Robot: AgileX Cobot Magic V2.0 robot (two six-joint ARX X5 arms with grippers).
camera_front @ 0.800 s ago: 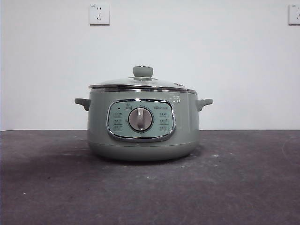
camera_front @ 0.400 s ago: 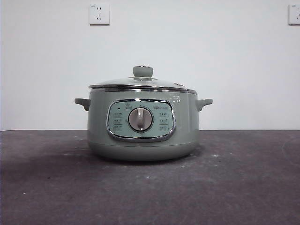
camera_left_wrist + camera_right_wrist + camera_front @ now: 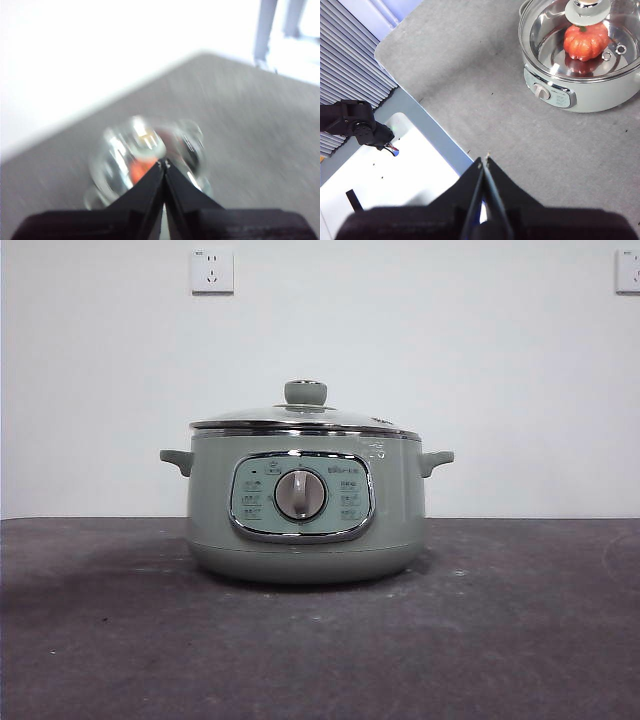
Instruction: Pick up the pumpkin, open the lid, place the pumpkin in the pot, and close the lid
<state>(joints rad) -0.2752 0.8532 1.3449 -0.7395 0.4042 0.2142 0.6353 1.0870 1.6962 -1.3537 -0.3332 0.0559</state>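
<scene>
With the pumpkin (image 3: 586,41) seen inside the lidded pot (image 3: 305,505), the task appears finished; both end effectors, left (image 3: 164,163) and right (image 3: 485,161), are pinched closed, empty.

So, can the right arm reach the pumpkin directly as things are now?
Probably not. The pumpkin sits inside the pot, and the lid is closed over it. The right gripper, jaws shut, is off to one side above the table, so the lid would have to come off first.
</scene>
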